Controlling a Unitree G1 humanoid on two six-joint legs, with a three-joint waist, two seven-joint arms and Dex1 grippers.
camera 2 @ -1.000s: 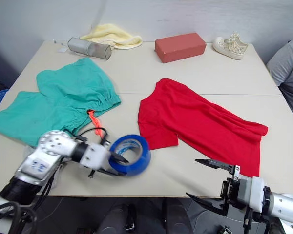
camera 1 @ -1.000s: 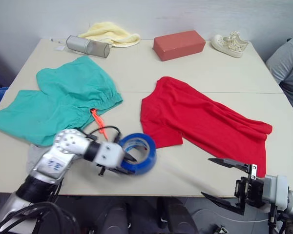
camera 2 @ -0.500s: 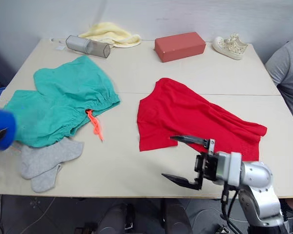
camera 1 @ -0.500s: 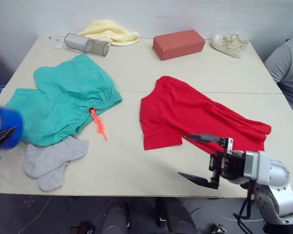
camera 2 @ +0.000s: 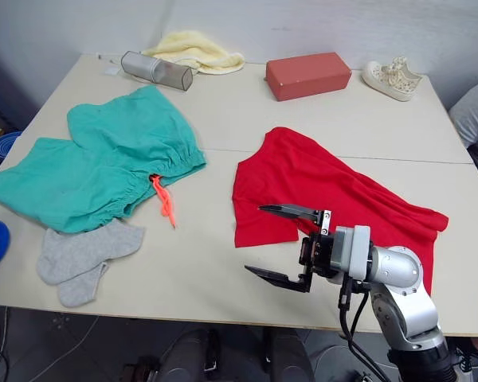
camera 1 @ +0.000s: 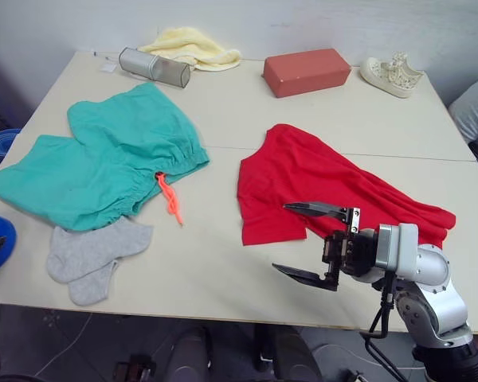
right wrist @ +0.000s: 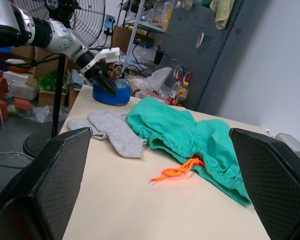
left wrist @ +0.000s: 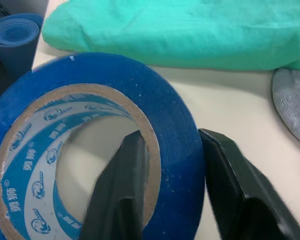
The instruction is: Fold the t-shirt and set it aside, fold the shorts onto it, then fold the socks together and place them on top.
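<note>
Beside the t-shirt (camera 1: 334,187), the right hand (camera 1: 307,241) hovers level, fingers spread.

1. The t-shirt (camera 1: 334,199) is matt red cotton-like cloth, softly creased.
2. The shorts (camera 1: 103,163) are matt teal fabric, puckered at the waistband, with a neon orange cord drawstring (camera 1: 170,199).
3. The socks (camera 1: 95,253) are grey ribbed knit.
4. The worktop (camera 1: 223,111) looks smooth, matt and cream.
5. The tape roll (left wrist: 90,150) has a glossy blue face over a printed cardboard core.
6. The left end effector (left wrist: 172,200) has matt black plastic-looking fingers (left wrist: 117,200).
</note>
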